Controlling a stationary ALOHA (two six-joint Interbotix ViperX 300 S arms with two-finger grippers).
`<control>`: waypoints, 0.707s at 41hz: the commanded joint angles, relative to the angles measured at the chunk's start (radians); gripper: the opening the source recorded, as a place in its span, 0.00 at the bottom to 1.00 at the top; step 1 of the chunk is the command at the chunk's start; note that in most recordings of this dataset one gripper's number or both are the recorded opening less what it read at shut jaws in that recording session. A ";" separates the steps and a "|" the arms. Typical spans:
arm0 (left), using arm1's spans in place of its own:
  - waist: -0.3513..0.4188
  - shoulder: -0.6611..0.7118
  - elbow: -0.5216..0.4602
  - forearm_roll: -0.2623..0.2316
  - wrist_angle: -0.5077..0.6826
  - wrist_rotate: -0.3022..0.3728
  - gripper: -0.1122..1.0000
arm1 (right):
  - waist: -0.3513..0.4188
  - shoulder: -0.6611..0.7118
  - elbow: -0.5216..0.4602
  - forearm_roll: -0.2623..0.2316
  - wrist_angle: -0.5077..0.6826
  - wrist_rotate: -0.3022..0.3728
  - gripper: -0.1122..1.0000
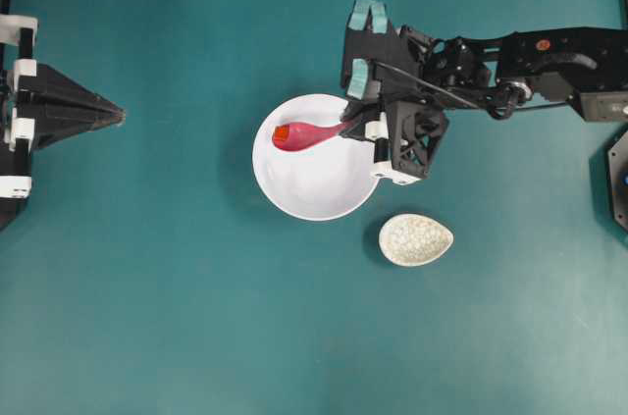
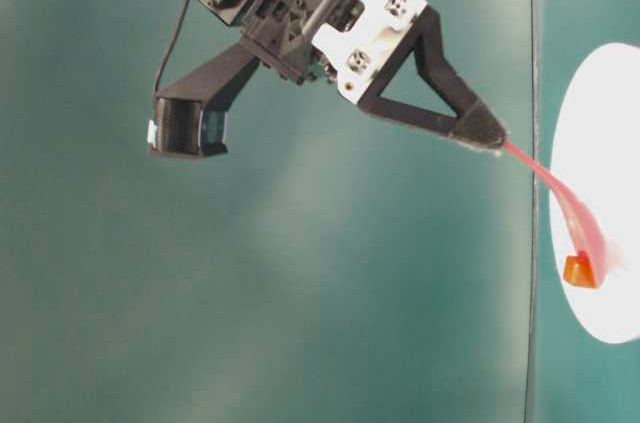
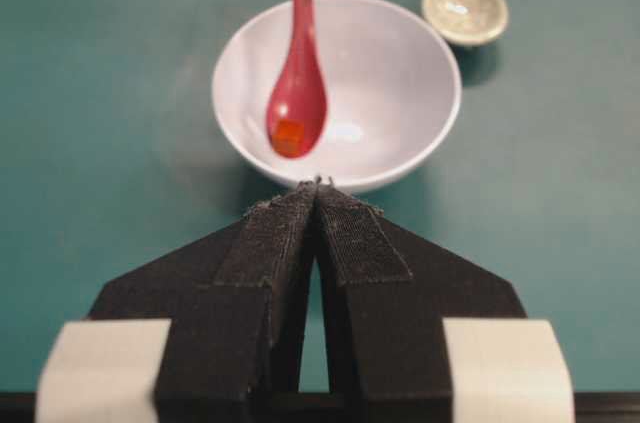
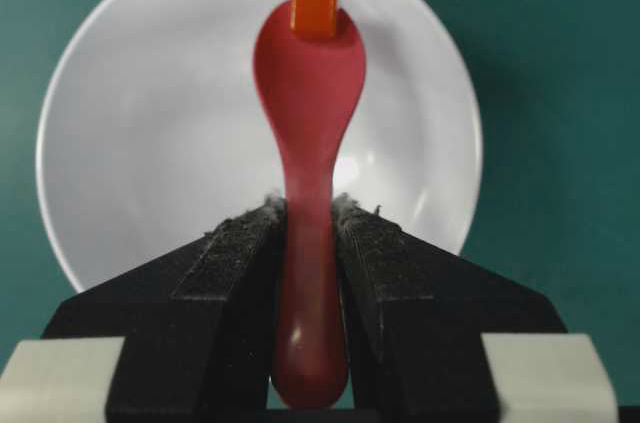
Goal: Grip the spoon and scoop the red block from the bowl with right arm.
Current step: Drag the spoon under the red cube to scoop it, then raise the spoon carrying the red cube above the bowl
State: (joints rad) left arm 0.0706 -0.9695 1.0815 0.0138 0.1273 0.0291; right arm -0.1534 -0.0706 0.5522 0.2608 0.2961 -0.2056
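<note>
Scoop step, near done: right gripper (image 4: pixel 310 218), fingers (image 4: pixel 225 253) clenched on the spoon (image 4: pixel 310 93) handle, holds the scoop over the bowl (image 4: pixel 130 123) with the block (image 4: pixel 316 11) at its tip; next, a level lift; left gripper (image 3: pixel 318 193) pressed together, idle.

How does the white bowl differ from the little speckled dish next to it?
The bowl is round, plain white and the larger of the two; the dish is oval, speckled cream and much smaller. The spoon carrying the red block is over the bowl, while nothing shows in the dish. Both sit upright on the teal table, close together but apart.
</note>
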 commanded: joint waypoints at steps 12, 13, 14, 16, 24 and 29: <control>0.005 0.003 -0.021 -0.002 -0.002 0.000 0.10 | 0.029 -0.064 0.075 0.003 -0.138 -0.003 0.32; 0.005 0.003 -0.021 -0.002 -0.002 0.000 0.10 | 0.032 -0.067 0.081 0.003 -0.149 -0.003 0.32; 0.005 0.003 -0.021 0.000 -0.002 0.000 0.10 | 0.035 -0.071 0.089 0.003 -0.164 -0.003 0.32; 0.005 0.003 -0.021 0.000 -0.002 0.000 0.10 | 0.038 -0.075 0.103 0.003 -0.186 -0.003 0.31; 0.005 0.005 -0.021 0.000 -0.002 -0.002 0.10 | 0.055 -0.089 0.169 0.003 -0.275 -0.005 0.32; 0.005 0.003 -0.021 -0.002 -0.002 -0.002 0.10 | 0.071 -0.095 0.209 0.003 -0.348 -0.005 0.32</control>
State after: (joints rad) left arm 0.0721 -0.9695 1.0815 0.0138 0.1304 0.0291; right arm -0.0951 -0.1350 0.7547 0.2623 0.0000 -0.2117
